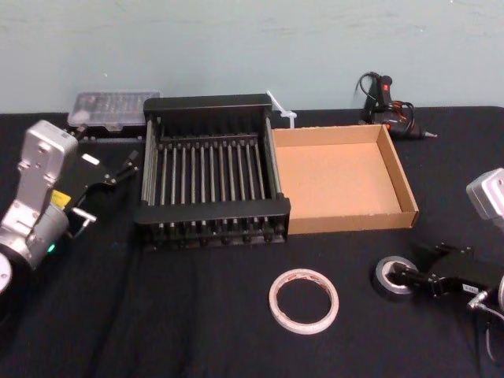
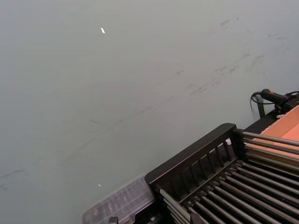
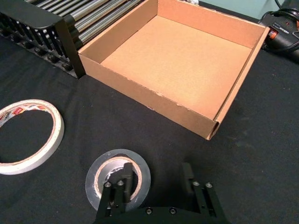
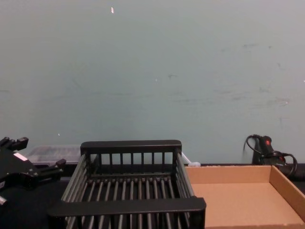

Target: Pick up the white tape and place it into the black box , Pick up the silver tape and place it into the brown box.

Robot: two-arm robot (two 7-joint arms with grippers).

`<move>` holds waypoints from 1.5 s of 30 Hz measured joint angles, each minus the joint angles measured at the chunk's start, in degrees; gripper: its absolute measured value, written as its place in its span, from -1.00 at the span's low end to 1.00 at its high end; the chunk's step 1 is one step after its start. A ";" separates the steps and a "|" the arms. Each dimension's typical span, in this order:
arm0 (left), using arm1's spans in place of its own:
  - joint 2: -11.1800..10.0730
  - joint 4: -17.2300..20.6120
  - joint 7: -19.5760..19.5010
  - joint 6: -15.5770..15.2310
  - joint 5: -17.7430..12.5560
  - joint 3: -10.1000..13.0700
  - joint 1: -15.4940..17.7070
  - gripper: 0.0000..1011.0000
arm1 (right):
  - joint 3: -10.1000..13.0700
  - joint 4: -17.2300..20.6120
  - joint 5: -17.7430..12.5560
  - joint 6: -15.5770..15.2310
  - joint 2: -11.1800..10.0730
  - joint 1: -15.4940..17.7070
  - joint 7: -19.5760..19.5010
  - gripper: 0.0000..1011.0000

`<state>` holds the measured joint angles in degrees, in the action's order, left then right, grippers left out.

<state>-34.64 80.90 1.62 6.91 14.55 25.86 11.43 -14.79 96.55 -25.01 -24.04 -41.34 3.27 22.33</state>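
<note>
Your right end effector [image 3: 153, 172] is sitting spread wide at the silver tape [image 3: 95, 173] — one finger seemingly inside its core — just before the brown box [image 3: 140, 95]. Your left end effector [image 1: 114, 185] is hovering open beside the black box [image 1: 213, 211].

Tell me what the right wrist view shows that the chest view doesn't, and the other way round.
Right wrist view, not chest view: the white tape and the silver tape on the black cloth, and the right claw, open, one finger in the silver roll's hole and one outside it.
Chest view, not right wrist view: the left claw, open, on the robot's left of the crate, and a clear plastic case.
Both: the black box, the brown box and a black corded tool.
</note>
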 joint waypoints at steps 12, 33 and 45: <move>0.00 0.00 0.00 0.00 0.00 0.00 0.00 0.98 | 0.00 0.00 0.00 0.02 0.00 0.00 0.00 -0.45; 0.00 0.00 0.00 0.00 0.00 0.00 0.00 0.98 | 0.32 0.22 -0.77 0.79 -0.28 0.28 0.80 -0.68; 0.00 0.00 0.00 0.00 0.00 0.00 0.00 0.98 | 1.72 2.11 -2.54 0.96 -0.74 -0.07 0.08 -0.68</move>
<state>-34.64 80.90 1.62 6.91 14.55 25.86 11.43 -13.07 98.66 -27.55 -23.08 -42.07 3.19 22.42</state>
